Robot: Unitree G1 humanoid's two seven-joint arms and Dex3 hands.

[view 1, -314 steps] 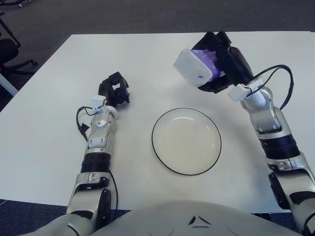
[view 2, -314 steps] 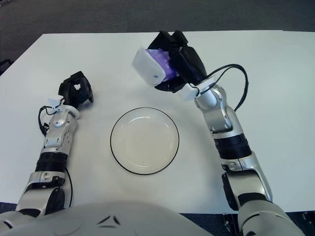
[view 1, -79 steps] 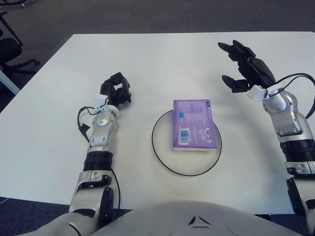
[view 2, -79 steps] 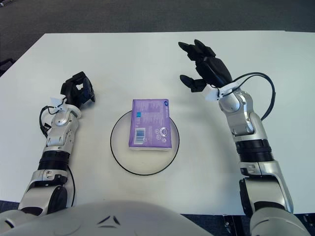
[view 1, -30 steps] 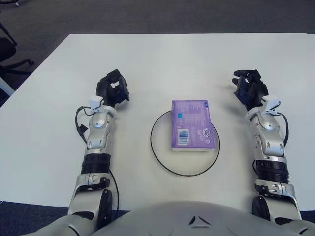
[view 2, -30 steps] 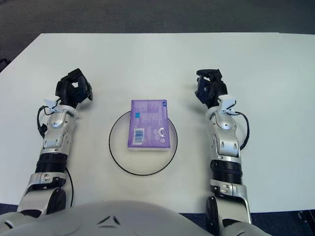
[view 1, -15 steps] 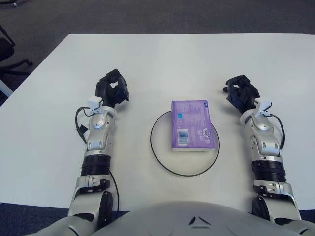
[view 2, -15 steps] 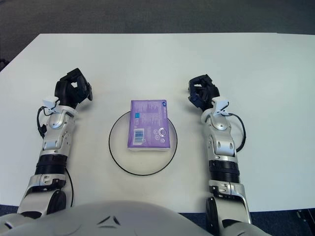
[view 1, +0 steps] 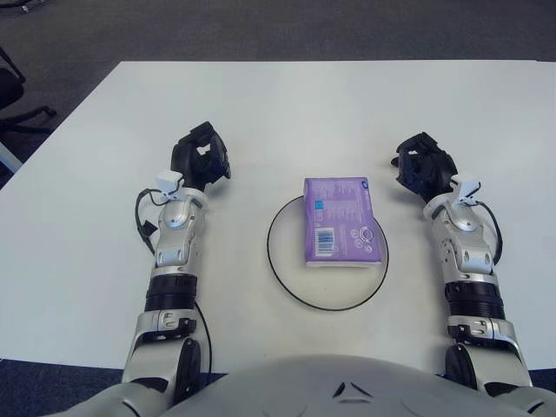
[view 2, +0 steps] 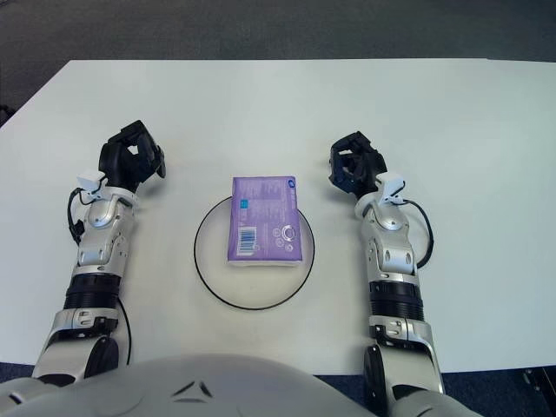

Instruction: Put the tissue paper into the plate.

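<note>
A purple pack of tissue paper [view 1: 340, 222] lies flat in the white plate with a dark rim [view 1: 287, 276] at the middle of the table. My right hand [view 1: 423, 165] rests on the table to the right of the plate, fingers curled, holding nothing. My left hand [view 1: 200, 157] is parked on the table to the left of the plate, fingers curled and empty. Both hands are apart from the plate and the pack.
The white table [view 1: 278, 104] stretches wide behind the plate. Dark carpet lies beyond its far edge. An office chair base [view 1: 16, 95] stands on the floor at the far left.
My right hand let go of the tissue pack, which now lies in the plate. The hand drew back to the right, curled its fingers and settled on the table. The left hand has barely moved.
</note>
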